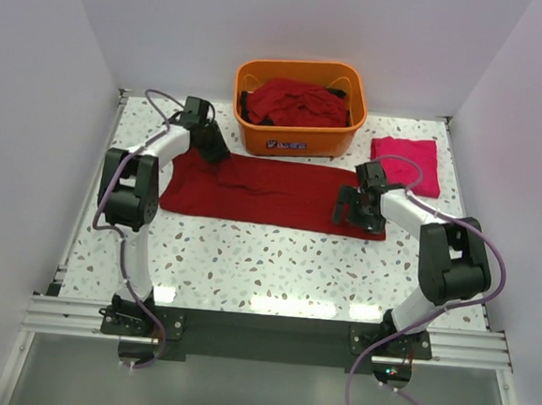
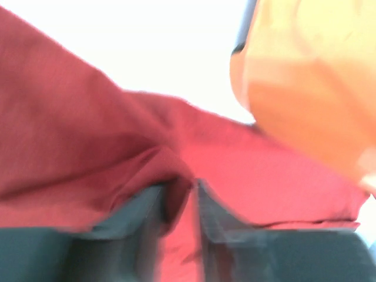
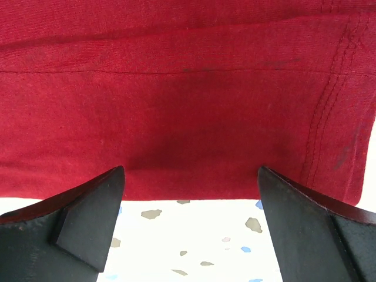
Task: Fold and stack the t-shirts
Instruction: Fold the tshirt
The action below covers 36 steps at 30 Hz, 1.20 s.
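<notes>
A dark red t-shirt (image 1: 267,191) lies spread flat across the middle of the table. My left gripper (image 1: 215,151) is at its far left corner, and in the left wrist view (image 2: 179,197) the jaws are opening around a fold of that shirt (image 2: 88,147). My right gripper (image 1: 353,210) is at the shirt's right end, open. In the right wrist view (image 3: 191,176) the shirt's hem (image 3: 188,117) runs between the open fingers, with the fingertips over the cloth. A pinkish-red t-shirt (image 1: 407,164) lies folded at the back right. More dark red t-shirts (image 1: 293,101) are piled in the tub.
The orange plastic tub (image 1: 299,141) stands at the back centre, just behind the spread shirt, and shows blurred in the left wrist view (image 2: 305,88). White walls close in the table on the left, right and back. Speckled tabletop (image 1: 266,268) lies in front of the shirt.
</notes>
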Each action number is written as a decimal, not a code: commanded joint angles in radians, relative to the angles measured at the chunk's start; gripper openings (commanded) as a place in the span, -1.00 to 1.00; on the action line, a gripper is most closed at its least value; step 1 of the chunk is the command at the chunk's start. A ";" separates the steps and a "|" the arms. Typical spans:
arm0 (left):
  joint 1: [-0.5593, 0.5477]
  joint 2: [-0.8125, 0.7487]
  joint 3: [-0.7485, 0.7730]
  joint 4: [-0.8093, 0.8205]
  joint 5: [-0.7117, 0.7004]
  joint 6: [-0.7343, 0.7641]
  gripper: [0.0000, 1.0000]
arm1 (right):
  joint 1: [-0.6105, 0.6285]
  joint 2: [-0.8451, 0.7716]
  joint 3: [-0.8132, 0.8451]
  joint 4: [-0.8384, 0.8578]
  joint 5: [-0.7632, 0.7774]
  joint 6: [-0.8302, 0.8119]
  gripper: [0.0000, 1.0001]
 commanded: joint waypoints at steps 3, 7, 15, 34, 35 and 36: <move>0.004 0.077 0.162 0.010 0.013 -0.029 0.32 | -0.001 -0.005 0.025 0.008 0.025 -0.008 0.97; 0.004 0.045 0.119 -0.001 0.007 -0.014 0.75 | -0.001 -0.022 0.022 0.002 0.036 -0.019 0.97; -0.003 -0.257 -0.194 0.072 -0.080 0.002 1.00 | -0.001 -0.048 0.002 0.009 0.019 -0.031 0.97; 0.001 -0.312 -0.584 0.118 -0.136 0.013 1.00 | 0.002 -0.038 -0.115 0.057 -0.016 -0.023 0.97; 0.001 -0.328 -0.608 0.118 -0.137 0.009 1.00 | 0.002 -0.049 -0.128 0.057 -0.016 -0.019 0.97; 0.001 -0.345 -0.655 0.115 -0.148 0.003 1.00 | 0.001 -0.058 -0.151 0.046 -0.021 -0.003 0.97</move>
